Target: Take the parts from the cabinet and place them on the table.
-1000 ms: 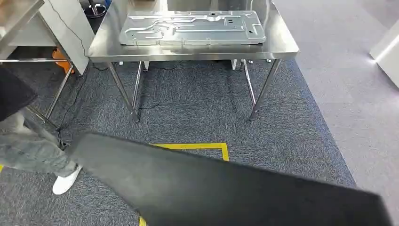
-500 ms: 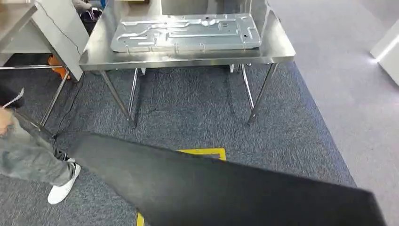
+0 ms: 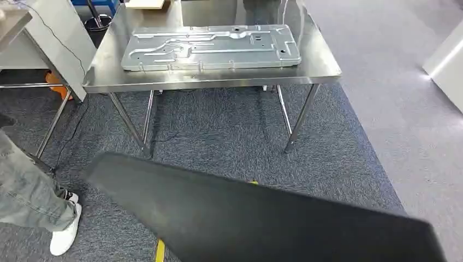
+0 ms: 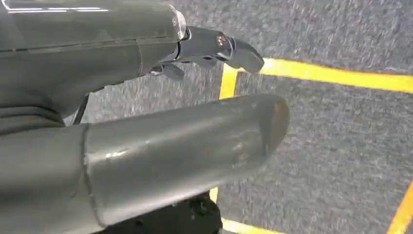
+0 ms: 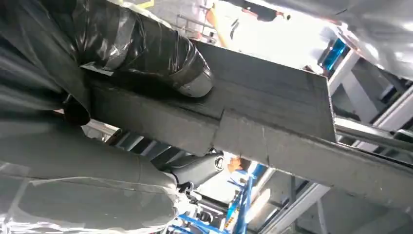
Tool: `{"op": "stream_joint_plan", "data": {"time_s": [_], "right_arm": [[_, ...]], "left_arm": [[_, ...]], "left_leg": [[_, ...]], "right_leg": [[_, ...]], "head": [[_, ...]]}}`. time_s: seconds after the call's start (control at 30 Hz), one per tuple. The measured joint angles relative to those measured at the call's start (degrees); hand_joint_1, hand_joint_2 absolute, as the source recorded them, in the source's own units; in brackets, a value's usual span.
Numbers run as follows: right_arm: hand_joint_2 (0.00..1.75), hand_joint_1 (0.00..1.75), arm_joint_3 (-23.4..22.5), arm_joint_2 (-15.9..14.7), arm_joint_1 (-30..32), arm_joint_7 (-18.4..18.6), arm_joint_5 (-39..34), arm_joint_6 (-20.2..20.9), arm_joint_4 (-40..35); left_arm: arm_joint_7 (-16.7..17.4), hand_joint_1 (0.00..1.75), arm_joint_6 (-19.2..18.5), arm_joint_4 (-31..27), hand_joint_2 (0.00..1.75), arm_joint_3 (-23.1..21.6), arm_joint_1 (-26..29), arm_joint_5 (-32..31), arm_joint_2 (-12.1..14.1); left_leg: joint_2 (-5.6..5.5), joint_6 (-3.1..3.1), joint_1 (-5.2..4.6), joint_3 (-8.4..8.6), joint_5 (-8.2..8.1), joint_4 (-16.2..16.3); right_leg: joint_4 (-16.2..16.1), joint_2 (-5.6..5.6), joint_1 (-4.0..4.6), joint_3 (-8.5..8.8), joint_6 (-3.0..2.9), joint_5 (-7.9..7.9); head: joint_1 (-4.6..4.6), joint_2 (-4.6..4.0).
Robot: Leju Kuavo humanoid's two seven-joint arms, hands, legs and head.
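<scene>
While the right hand grips a black panel, steel table stands on grey carpet.

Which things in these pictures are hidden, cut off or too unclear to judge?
- Head view: the black panel covers both hands and most of the yellow floor line; its lower part is cut by the frame.
- Head view: the person is cut by the left edge.
- Right wrist view: the right hand grips the panel's edge; glare washes out the background.
- Left wrist view: the left hand is over carpet; whether it touches the panel is unclear.
</scene>
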Motion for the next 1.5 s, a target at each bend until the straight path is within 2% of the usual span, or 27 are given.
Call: {"op": "stream_joint_plan", "data": {"time_s": [0.03, 0.13, 0.2, 0.27, 0.33, 0.4, 0.47, 0.53, 0.57, 0.63, 0.7, 0.73, 0.77, 0.83, 0.9, 0.97, 1.03, 1.07, 1.1, 1.17, 1.23, 1.27, 1.3, 1.33, 1.37, 1.43, 1.5], "right_arm": [[1.75, 1.75, 0.00, 0.00, -0.13, -0.07, -0.02, 0.00, -0.09], [1.75, 1.75, 0.00, 0.00, 0.17, 0.00, -0.02, 0.00, -0.07], [1.75, 1.75, 0.00, 0.00, 0.22, -0.02, -0.02, -0.02, -0.04], [1.75, 1.75, 0.00, 0.00, 0.23, -0.02, -0.02, -0.02, -0.07], [1.75, 1.75, 0.00, -0.02, 0.36, -0.04, -0.02, -0.11, -0.04], [1.75, 1.75, 0.02, -0.02, 0.47, -0.04, -0.02, -0.24, -0.04], [1.75, 1.75, 0.02, -0.04, 0.56, -0.07, -0.02, -0.26, -0.11], [1.75, 1.75, 0.02, -0.04, 0.66, -0.09, -0.02, -0.26, -0.20], [1.75, 1.75, 0.02, -0.04, 0.61, -0.09, -0.02, -0.26, -0.20], [1.75, 1.75, 0.02, -0.04, 0.76, -0.09, -0.02, -0.24, -0.20], [1.75, 1.75, 0.02, -0.04, 1.02, -0.11, -0.02, -0.11, -0.20], [1.75, 1.75, 0.02, -0.04, 1.09, -0.13, -0.02, 0.00, -0.20], [1.75, 1.75, 0.02, -0.04, 1.14, -0.13, -0.02, 0.09, -0.20], [1.75, 1.75, 0.02, -0.04, 1.14, -0.18, -0.02, 0.09, -0.17], [1.75, 1.75, 0.02, -0.07, 1.28, -0.18, -0.02, 0.09, -0.13], [1.75, 1.75, 0.00, -0.07, 1.30, -0.26, -0.02, 0.09, -0.22], [1.75, 1.75, 0.00, -0.07, 1.19, -0.24, 0.00, 0.09, -0.22], [1.75, 1.75, 0.00, -0.07, 1.15, -0.30, -0.02, 0.09, -0.24], [1.75, 1.75, 0.00, -0.07, 1.22, -0.37, -0.02, 0.07, -0.22], [1.75, 1.75, -0.02, -0.07, 1.36, -0.35, -0.02, 0.07, -0.20], [1.75, 1.75, -0.07, -0.07, 1.41, -0.39, -0.02, 0.13, -0.20], [1.75, 1.75, -0.15, -0.07, 1.43, -0.44, -0.02, 0.26, -0.20], [1.75, 1.75, -0.28, -0.07, 1.43, -0.50, -0.02, 0.44, -0.20], [1.75, 1.75, -0.44, -0.07, 1.43, -0.53, 0.00, 0.50, -0.20], [1.75, 1.75, -0.63, -0.11, 1.64, -0.61, 0.00, 0.52, -0.11], [1.75, 1.75, -0.85, -0.11, 1.62, -0.72, 0.05, 0.77, -0.15], [1.75, 1.75, -1.05, -0.11, 1.37, -0.92, 0.04, 1.09, -0.17]], "left_arm": [[0.00, 0.00, -0.02, 0.00, 0.00, 0.00, -0.01, 0.00, 0.00], [0.00, 0.00, -0.02, 0.00, 0.00, -0.02, -0.05, 0.00, 0.00], [0.00, 0.00, -0.02, 0.00, 0.00, 0.00, 0.16, 0.00, 0.00], [0.00, 0.00, -0.02, 0.00, 0.00, 0.00, 0.11, 0.00, -0.02], [0.00, 0.00, -0.02, 0.04, 0.00, -0.02, 0.11, -0.02, -0.31], [0.00, 0.00, -0.02, 0.04, 0.00, 0.00, -0.07, 0.00, -0.35], [-0.04, 0.00, -0.02, 0.04, 0.00, 0.00, -0.02, 0.00, -0.37], [-0.09, 0.00, -0.02, 0.02, 0.00, -0.02, -0.30, 0.02, -0.33], [-0.09, 0.00, -0.07, 0.02, 0.00, -0.02, -0.53, 0.00, -0.33], [-0.09, 0.00, -0.04, 0.02, 0.00, -0.02, -0.35, 0.04, -0.33], [-0.06, 0.00, -0.07, 0.02, 0.00, -0.02, 0.14, 0.04, -0.33], [-0.07, 0.00, -0.07, 0.02, 0.00, -0.02, 0.22, 0.07, -0.33], [-0.07, 0.00, -0.07, 0.02, 0.00, -0.02, 0.23, 0.07, -0.33], [-0.07, 0.00, -0.07, 0.02, 0.00, -0.02, 0.46, 0.09, -0.33], [-0.02, 0.00, -0.09, 0.02, 0.00, -0.02, 0.55, 0.09, -0.33], [-0.07, 0.00, -0.11, 0.02, 0.00, -0.02, 0.46, 0.09, -0.33], [-0.13, 0.00, -0.11, 0.02, 0.00, -0.02, 0.08, 0.09, -0.33], [-0.13, 0.00, -0.11, 0.02, 0.00, -0.02, 0.02, 0.09, -0.33], [-0.11, 0.00, -0.11, 0.02, 0.00, -0.02, 0.04, 0.09, -0.33], [-0.13, 0.00, -0.11, 0.02, 0.00, -0.02, 0.12, 0.09, -0.33], [-0.15, 0.00, -0.11, 0.02, 0.00, 0.00, 0.17, 0.09, -0.33], [-0.17, 0.00, -0.13, 0.02, 0.00, -0.02, 0.14, 0.09, -0.33], [-0.20, 0.00, -0.20, 0.02, 0.00, -0.02, 0.11, 0.09, -0.37], [-0.22, 0.00, -0.22, 0.02, 0.00, -0.02, 0.32, 0.09, -0.44], [-0.24, 0.00, -0.33, 0.13, 0.00, -0.02, -0.03, 0.04, -0.88], [-0.33, 0.00, -0.35, 0.13, 0.00, 0.00, -0.21, 0.09, -0.85], [-0.41, 0.00, -0.35, 0.11, 0.00, -0.02, -0.35, 0.07, -0.79]], "left_leg": [[0.05, 0.25, 0.04, 0.24, -0.17, 0.00], [0.06, 0.33, 0.01, 1.16, -1.35, -0.02], [-0.07, 0.11, 0.06, 2.63, -2.56, -0.02], [-0.18, -0.16, 0.05, 4.71, -3.78, -0.40], [-0.18, -0.35, 0.04, 6.06, -4.71, -0.73], [-0.54, -1.44, 0.00, 6.74, -5.62, -2.39], [-0.46, -2.26, -0.21, 7.54, -4.10, -1.01], [-0.12, -2.57, -0.01, 4.84, -3.26, 4.94], [-0.01, -2.66, 0.07, 1.62, -3.45, 9.76], [0.02, -3.11, 0.29, -3.74, -8.47, 15.80], [0.07, -3.35, 0.51, -6.49, -12.65, 15.74], [0.10, -3.28, 0.56, -6.74, -12.49, 13.62], [0.11, -3.14, 0.57, -6.51, -10.18, 10.35], [0.33, -2.98, 0.49, -6.10, 1.70, 2.37], [0.38, -2.33, -0.02, -4.50, 2.02, 1.75], [0.23, -1.55, 0.18, -3.58, 2.41, 0.73], [0.18, -0.68, 0.33, -1.80, 1.91, 0.37], [0.19, -0.41, 0.33, -1.41, 1.43, 0.37], [0.19, -0.32, 0.31, -0.99, 0.90, 0.37], [0.10, -0.26, 0.30, 0.48, -0.45, 0.35], [-0.13, -0.37, 0.30, 2.52, -1.92, 0.27], [-0.25, -0.48, 0.27, 3.72, -2.79, 0.20], [-0.30, -0.56, 0.19, 4.88, -3.57, 0.02], [-0.35, -0.57, 0.33, 5.38, -4.25, -0.59], [-0.59, -0.94, -0.02, 6.67, -4.82, -0.40], [-0.76, -1.58, -0.20, 8.26, -5.84, -1.83], [-0.82, -2.36, -0.59, 8.61, -4.61, 0.57]], "right_leg": [[2.35, -0.08, -0.03, -1.33, 0.05, -0.41], [14.08, -0.15, -0.46, -10.55, 0.85, -5.70], [13.08, -0.25, -0.59, -12.59, 1.22, -6.37], [5.59, -0.27, -0.54, -11.20, 0.82, -1.38], [-1.17, -0.36, 0.01, -10.62, -0.38, 7.85], [-1.61, -0.29, 0.28, -9.84, -0.82, 6.68], [-2.86, -0.04, -0.04, -8.50, -1.89, 6.40], [-3.59, -0.23, -0.44, -6.34, -2.24, 6.24], [-3.67, -0.31, -0.48, -5.78, -2.43, 5.68], [-3.79, -0.28, -0.47, -4.49, -2.42, 4.44], [-3.79, -0.06, -0.48, -2.70, -2.32, 2.94], [-3.79, 0.00, -0.49, -1.65, -2.19, 2.14], [-3.79, -0.01, -0.51, -0.56, -2.00, 1.32], [-3.85, -0.08, -0.45, 1.19, -1.51, -0.38], [-4.83, 0.29, -0.33, 2.75, -0.63, -1.91], [-3.87, 0.29, -0.24, 3.86, 0.11, -0.75], [1.77, -0.06, -0.46, 1.28, 0.58, 0.26], [6.24, -0.19, -0.42, -1.70, 0.62, -0.33], [10.22, -0.21, -0.45, -4.80, 0.79, -2.06], [15.03, -0.23, -0.42, -10.10, 0.95, -7.83], [13.05, -0.26, -0.42, -11.97, 0.92, -9.53], [9.81, -0.26, -0.29, -11.90, 0.65, -7.81], [5.61, -0.26, 0.00, -11.54, 0.01, -3.64], [1.05, -0.38, 0.42, -11.33, -1.22, 3.48], [0.39, -0.02, 0.94, -11.90, -1.53, 5.41], [-0.88, 0.45, 0.97, -10.59, -1.88, 5.58], [-1.65, 0.40, 0.28, -8.65, -2.46, 6.80]], "head": [[-0.02, 0.00], [-0.02, 0.00], [-0.02, 0.00], [-0.02, 0.00], [-0.02, 0.00], [0.02, 0.00], [-0.02, 0.00], [0.02, 0.00], [-0.09, 0.00], [-0.02, 0.00], [-0.02, 0.00], [-0.04, 0.00], [-0.02, 0.00], [-0.02, 0.00], [-0.02, 0.00], [0.02, 0.00], [0.02, 0.00], [0.00, 0.00], [0.00, 0.00], [0.00, 0.00], [0.00, 0.00], [0.00, 0.00], [0.02, 0.00], [0.02, 0.00], [-0.05, 0.00], [0.13, 0.00], [0.13, 0.00]]}}
